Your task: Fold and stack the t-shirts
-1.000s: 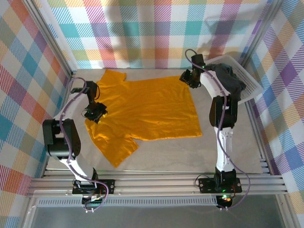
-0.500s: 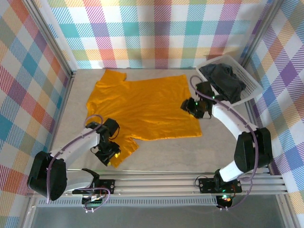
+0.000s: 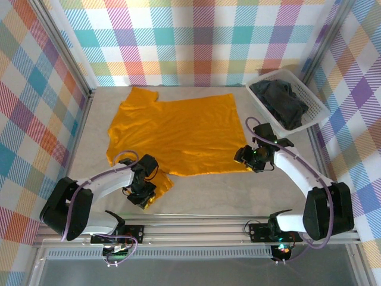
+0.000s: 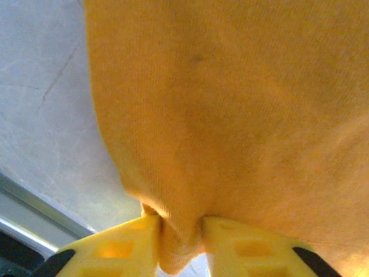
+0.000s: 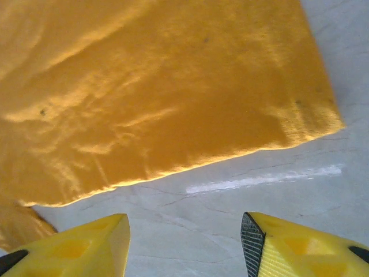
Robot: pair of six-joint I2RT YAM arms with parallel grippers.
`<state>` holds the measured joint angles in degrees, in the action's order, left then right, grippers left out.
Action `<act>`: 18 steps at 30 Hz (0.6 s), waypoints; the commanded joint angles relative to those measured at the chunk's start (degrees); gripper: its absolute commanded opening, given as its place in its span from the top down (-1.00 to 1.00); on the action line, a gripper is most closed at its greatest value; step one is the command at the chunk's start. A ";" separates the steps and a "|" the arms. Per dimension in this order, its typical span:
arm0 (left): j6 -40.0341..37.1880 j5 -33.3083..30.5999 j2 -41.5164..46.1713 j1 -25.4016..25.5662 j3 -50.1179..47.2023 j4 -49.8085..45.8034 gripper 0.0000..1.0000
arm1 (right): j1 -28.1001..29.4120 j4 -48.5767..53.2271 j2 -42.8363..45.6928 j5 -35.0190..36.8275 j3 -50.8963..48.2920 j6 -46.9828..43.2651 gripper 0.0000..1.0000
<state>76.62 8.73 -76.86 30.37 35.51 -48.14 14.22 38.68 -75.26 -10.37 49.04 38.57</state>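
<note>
fold and stack, viewed from overhead and from both wrists. the mustard-orange t-shirt [image 3: 178,134] is spread flat on the worktop [image 3: 208,196], sleeves to the left and hem to the right. its near sleeve is bunched up at the left gripper [image 3: 143,193]. the black t-shirt [image 3: 284,104] is left crumpled in the white basket [image 3: 318,110] at the far right corner, well apart from the spread shirt.

the left gripper [image 4: 180,228] is clenched on a fold of the orange sleeve edge, the cloth being nipped between its yellow fingers. the right gripper [image 5: 184,231] is held with jaws apart and nothing between them, above bare worktop just beside the near corner of the hem.

the cloth is judged light, limp and without stiffness, so it can be expected to sag and wrinkle wherever it is unsupported. hold is best taken at edges and corners, here the sleeve and the near hem corner. a shallow pinch of thin fabric may be lost, and dragging may bunch the panel.
</note>
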 commanded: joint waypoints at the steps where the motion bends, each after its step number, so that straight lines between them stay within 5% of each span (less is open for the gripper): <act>1: 0.02 -7.79 -1.10 0.56 -2.33 1.78 0.71 | -2.79 0.22 -2.56 1.26 -1.25 0.81 -0.08; 4: -0.29 -7.93 2.22 1.24 -0.62 -1.86 1.00 | -5.16 -0.28 -4.43 1.03 -1.24 1.81 -0.07; 11: -1.03 -7.62 11.84 1.53 0.91 -12.93 1.00 | -5.95 -1.15 -8.81 1.78 -2.09 4.15 0.06; 18: -1.23 -5.24 15.18 1.53 -0.79 -14.25 1.00 | -6.56 -0.20 -10.47 4.87 -2.23 2.66 0.11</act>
<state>75.99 2.92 -62.22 31.42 35.55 -58.67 8.08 37.56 -84.99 -7.27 47.37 41.39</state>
